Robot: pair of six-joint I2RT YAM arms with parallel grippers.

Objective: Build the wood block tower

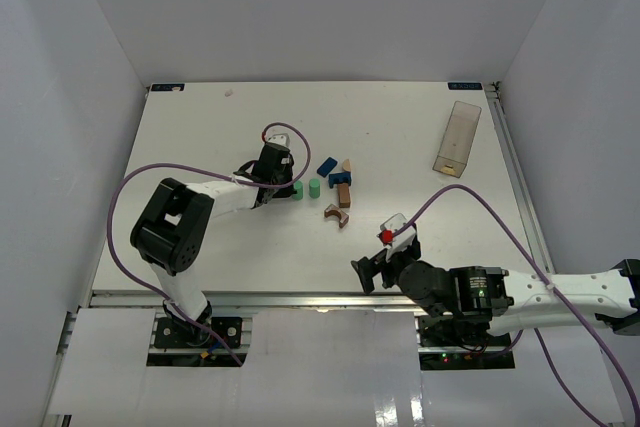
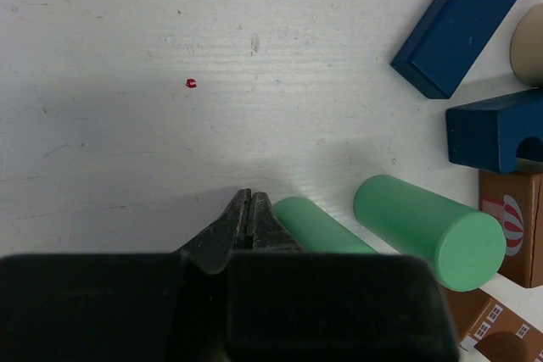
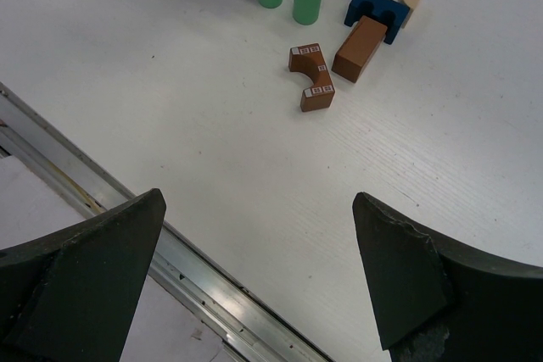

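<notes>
While the left gripper [image 2: 249,225] has its fingers pressed together on nothing, the nearer green cylinder [image 2: 321,228] stands just right of its tips; touching or barely clear, can't tell. Second green cylinder [image 2: 428,231] is further right, near the first.

Ahead and right of the tool:
- blue brick [image 2: 454,23]
- blue arch [image 2: 496,129]
- tan piece [image 2: 530,44]
- brown brick [image 2: 513,226]

Brown arch [image 2: 492,332] lies closest to the wrist on that side. All pieces are loose on the table [image 2: 127,125], none stacked; tower not begun, by my reading.

Right gripper [image 3: 259,201] is spread wide and empty, with the blocks well ahead of it.

Risks:
- Closed tips cannot take a cylinder. Any drift rightward would likely shove or topple the near one. Once down it rolls and could strike its twin.
- Opening in place may nudge it too, since the right-hand finger swings toward it.
- Pieces sit crowded, so reaching for one could disturb its neighbours.
</notes>
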